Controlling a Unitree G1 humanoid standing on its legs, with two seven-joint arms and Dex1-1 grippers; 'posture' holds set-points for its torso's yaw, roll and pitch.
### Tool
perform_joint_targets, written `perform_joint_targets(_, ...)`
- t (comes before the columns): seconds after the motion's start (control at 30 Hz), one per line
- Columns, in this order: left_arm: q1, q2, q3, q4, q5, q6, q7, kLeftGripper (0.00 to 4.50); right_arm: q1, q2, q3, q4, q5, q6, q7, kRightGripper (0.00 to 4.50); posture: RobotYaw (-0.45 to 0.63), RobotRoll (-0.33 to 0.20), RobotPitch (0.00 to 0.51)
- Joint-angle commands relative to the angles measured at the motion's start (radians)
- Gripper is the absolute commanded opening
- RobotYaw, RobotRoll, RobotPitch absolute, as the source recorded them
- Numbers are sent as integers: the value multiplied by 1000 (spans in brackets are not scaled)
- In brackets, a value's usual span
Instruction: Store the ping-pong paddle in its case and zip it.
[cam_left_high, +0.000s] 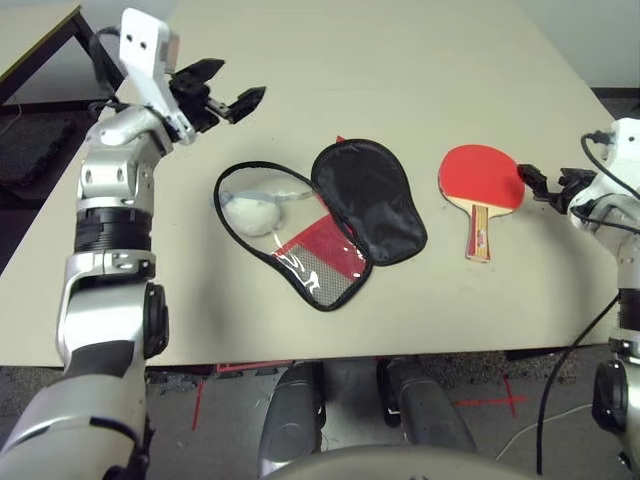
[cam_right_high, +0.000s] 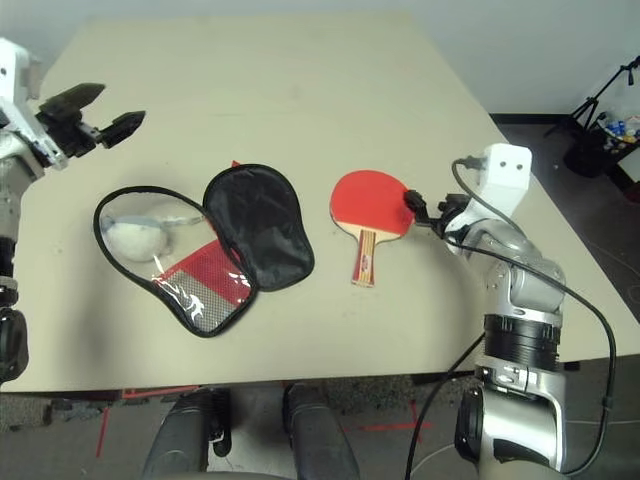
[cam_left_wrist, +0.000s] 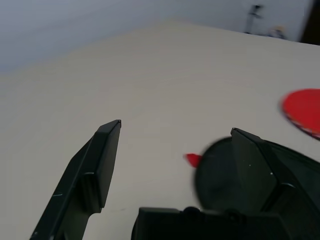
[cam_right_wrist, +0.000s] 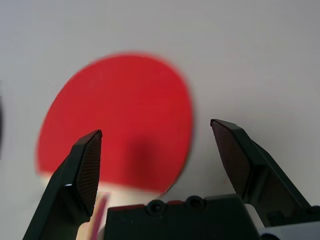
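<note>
The case (cam_left_high: 320, 225) lies unzipped and spread flat at the table's middle, black lining up on one half, clear panel and red mesh on the other, with a white pom-pom (cam_left_high: 250, 214) inside. To its right the ping-pong paddle (cam_left_high: 482, 180) lies flat, red face up, its wooden handle (cam_left_high: 479, 234) pointing toward me. My right gripper (cam_left_high: 532, 183) stands open at the paddle's right edge, its fingers (cam_right_wrist: 87, 165) above and beside the red face (cam_right_wrist: 120, 120). Raised above the table, left of and beyond the case, my left gripper (cam_left_high: 228, 92) is open and holds nothing.
The beige table (cam_left_high: 400, 60) has broad bare space beyond the case and paddle. A dark table edge (cam_left_high: 40, 50) and floor lie at the far left. Cables (cam_right_high: 560, 290) trail from my right arm off the table's right side.
</note>
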Motion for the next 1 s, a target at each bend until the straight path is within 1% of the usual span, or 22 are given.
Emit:
perform_joint_targets(0.03,66,-21,-78,-110,-34,111,-101,4481,-58,91,-22,-92,7,218,-96,4500,-71,0,109)
perform_joint_targets(0.1,97,-25,-103,-158,-39,151,-130,4481,-85,140,-43,-116,-10,289,-131,4500,-73,0,109)
perform_joint_targets(0.17,116,-27,-116,-188,-37,166,-142,4481,-99,167,-53,-128,-23,325,-146,4500,-73,0,110)
perform_joint_targets(0.3,174,-41,-169,-254,-17,176,-155,4481,-113,210,-31,-138,-55,391,-169,4500,-74,0,112)
perform_joint_targets(0.5,202,-64,-179,-295,-20,188,-134,4481,-93,219,31,-154,-105,441,-173,4500,-50,0,111)
perform_joint_targets(0.63,215,-71,-184,-312,-18,190,-127,4481,-89,235,42,-145,-132,442,-170,4500,-46,0,113)
perform_joint_targets(0.77,222,-78,-184,-324,-19,194,-119,4481,-79,227,70,-117,-154,422,-159,4500,-45,0,117)
perform_joint_targets(0.87,225,-82,-183,-327,-19,196,-114,4500,-79,226,79,-97,-167,407,-150,3924,-45,0,120)
perform_joint_targets(0.93,226,-85,-183,-329,-20,197,-112,4500,-78,227,88,-85,-174,402,-145,3295,-45,0,120)
perform_joint_targets(0.97,227,-86,-183,-331,-21,198,-111,4500,-77,227,93,-80,-177,401,-142,3465,-47,0,124)
perform_joint_targets(1.0,228,-86,-183,-332,-22,200,-110,4500,-76,227,100,-76,-180,400,-138,3520,-47,0,124)
